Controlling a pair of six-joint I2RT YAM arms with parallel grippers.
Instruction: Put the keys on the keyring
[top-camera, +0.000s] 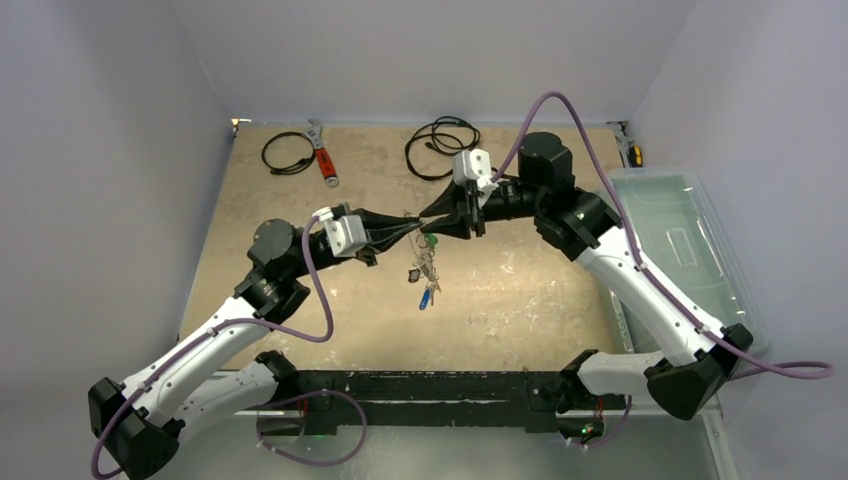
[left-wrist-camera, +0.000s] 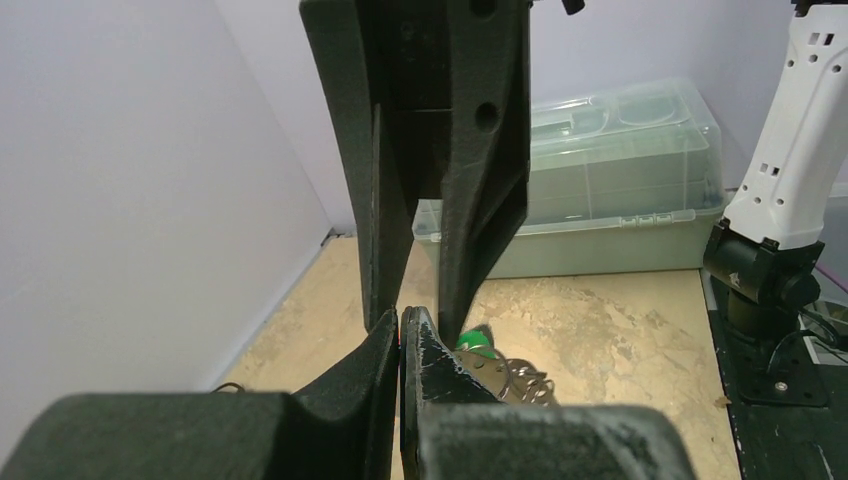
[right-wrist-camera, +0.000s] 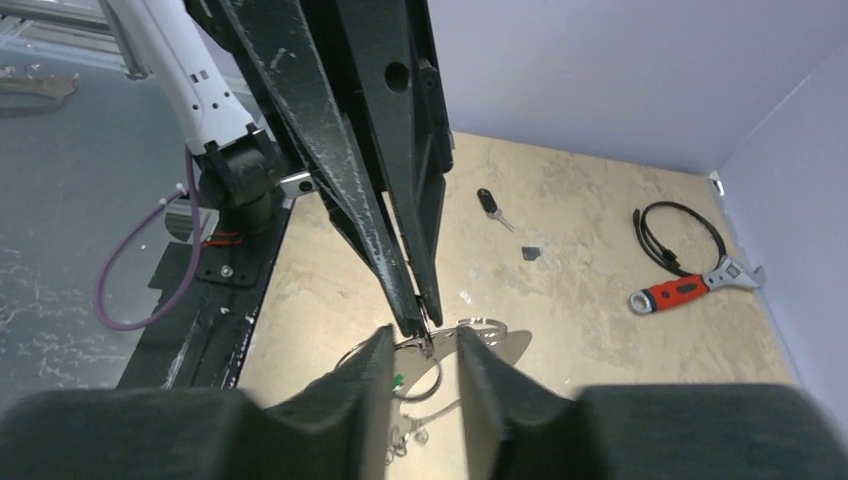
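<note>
Two arms meet tip to tip above the middle of the tan table (top-camera: 520, 300). At the far left of the back edge lies a black coiled cable (top-camera: 285, 152). Just right of it is a red-handled adjustable wrench (top-camera: 324, 162), and further right a second coiled cable (top-camera: 442, 145).

The left gripper (top-camera: 408, 222) is clenched, its tips pinched on the rim of the keyring (right-wrist-camera: 497, 345), which is held clear of the table. The right wrist view shows this flat silvery ring lying across the gap just below those tips.

The keys (top-camera: 425, 272) hang in a bunch beneath the meeting point, with a green tag (left-wrist-camera: 478, 342) uppermost and a blue tag (top-camera: 425, 298) lowest.

The right gripper (top-camera: 430, 215) faces the left one with its jaws parted, straddling the left tips and the ring. Whether its pads press on the ring cannot be told.

A dark-tagged key (right-wrist-camera: 492, 205) lies alone on the table, well apart from the bunch, and is visible only in the right wrist view. At the far right, a clear lidded plastic bin (top-camera: 690, 240) stands beside the table edge
</note>
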